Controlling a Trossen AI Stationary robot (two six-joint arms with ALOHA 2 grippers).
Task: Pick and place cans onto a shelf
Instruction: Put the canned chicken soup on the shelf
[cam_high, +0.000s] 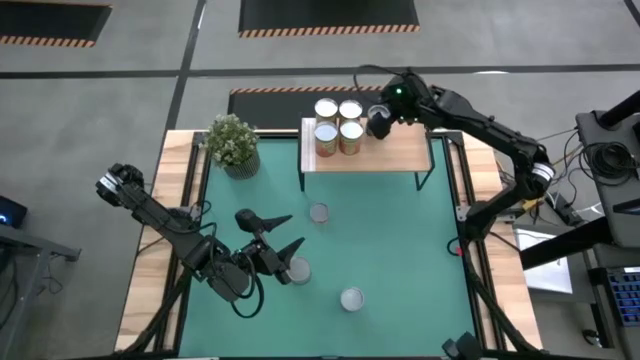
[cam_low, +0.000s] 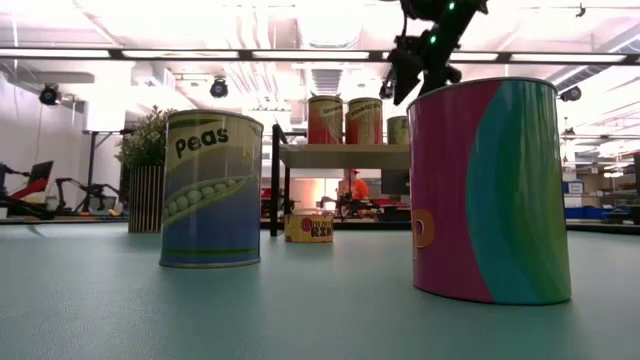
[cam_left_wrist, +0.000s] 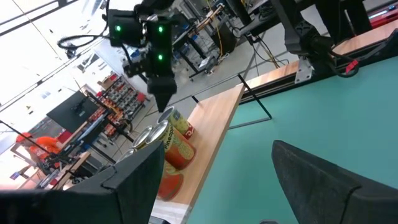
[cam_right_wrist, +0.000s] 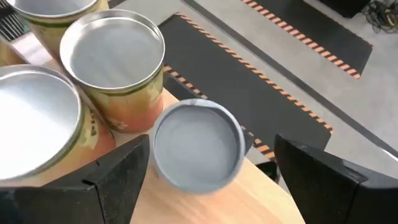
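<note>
Overhead, the shelf (cam_high: 400, 152) stands in the upper middle of the frame, at the far edge of the green mat (cam_high: 400, 260), with four cans (cam_high: 339, 125) packed in a square on its left half. A fifth, grey-topped can (cam_high: 379, 124) sits just right of that group, and the right gripper (cam_high: 381, 121) hangs directly over it. In the right wrist view this grey can (cam_right_wrist: 198, 144) lies between the two fingers (cam_right_wrist: 109, 171), which stand wide on either side with visible gaps, so the right claw is open and grips nothing; the can rests on the board beside two taller tins (cam_right_wrist: 115, 59). Three more cans remain on the mat: one at centre (cam_high: 319, 212), one at lower centre (cam_high: 351, 298), and one at lower left (cam_high: 298, 269). The left gripper (cam_high: 285, 232) sits at the lower left of the overhead frame, its fingers spread and empty, one fingertip close beside the lower-left can. A potted plant (cam_high: 233, 143) stands at the upper left corner of the mat, left of the shelf. From table height, a peas can (cam_low: 211, 189) and a pink-and-green can (cam_low: 490, 190) stand upright in the foreground.
</note>
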